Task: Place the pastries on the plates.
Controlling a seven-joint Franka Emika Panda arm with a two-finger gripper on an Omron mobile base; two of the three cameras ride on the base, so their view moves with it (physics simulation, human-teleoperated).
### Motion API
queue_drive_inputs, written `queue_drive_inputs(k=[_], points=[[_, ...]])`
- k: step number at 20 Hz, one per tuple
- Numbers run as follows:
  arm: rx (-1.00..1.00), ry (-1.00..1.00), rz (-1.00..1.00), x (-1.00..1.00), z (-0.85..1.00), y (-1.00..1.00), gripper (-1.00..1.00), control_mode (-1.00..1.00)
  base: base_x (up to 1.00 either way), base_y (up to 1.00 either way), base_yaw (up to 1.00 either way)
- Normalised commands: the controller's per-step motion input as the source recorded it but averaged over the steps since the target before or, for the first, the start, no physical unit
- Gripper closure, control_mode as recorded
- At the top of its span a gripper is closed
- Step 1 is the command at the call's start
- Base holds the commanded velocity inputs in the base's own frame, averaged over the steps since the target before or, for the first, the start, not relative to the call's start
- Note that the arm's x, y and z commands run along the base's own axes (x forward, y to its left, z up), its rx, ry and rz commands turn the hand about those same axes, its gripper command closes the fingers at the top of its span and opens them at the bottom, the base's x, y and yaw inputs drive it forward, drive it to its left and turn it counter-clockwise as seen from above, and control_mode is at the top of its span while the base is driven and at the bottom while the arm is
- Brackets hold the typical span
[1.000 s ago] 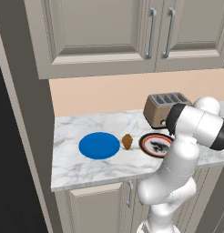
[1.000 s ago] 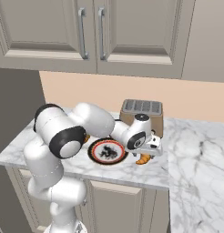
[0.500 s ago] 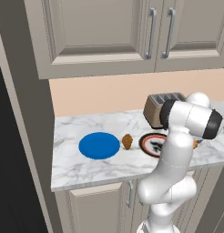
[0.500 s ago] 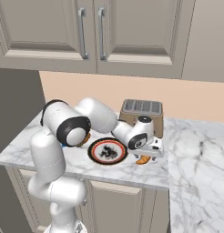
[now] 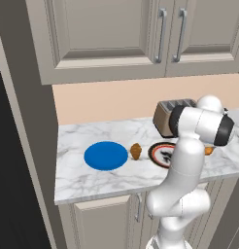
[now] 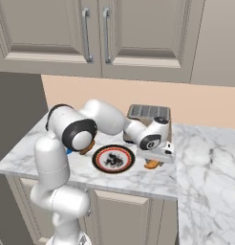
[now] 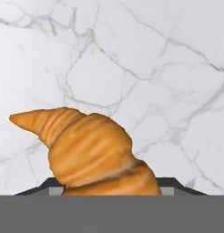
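Marble table (image 5: 92, 182), toaster (image 6: 149, 114), cupboards.
White, grey-veined top over beige base doors (image 5: 99, 226). Tan metal toaster at the back against a peach wall (image 5: 107, 99), slots up. Above, grey-beige wall cupboards (image 6: 129, 33) with long metal handles (image 6: 86, 33). Tall panel at the table's left end.

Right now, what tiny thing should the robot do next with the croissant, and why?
Probably lift it straight up a little. The hand looks shut on the croissant, which sits low on the marble counter just right of the patterned plate. Raising it first would let it clear the plate's rim before moving over.
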Motion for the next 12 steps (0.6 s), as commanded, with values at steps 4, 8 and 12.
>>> queue_drive_inputs(k=[4,8,12], points=[[0.08,-0.02,0.00,0.19,0.44,0.42,1.00,-1.00,0.00,0.00,0.00],[0.00,-0.05,0.00,0.00,0.10,0.92,1.00,-1.00,0.00,0.00,0.00],[-0.01,0.00,0.00,0.05,-0.01,0.96,1.00,-1.00,0.00,0.00,0.00]])
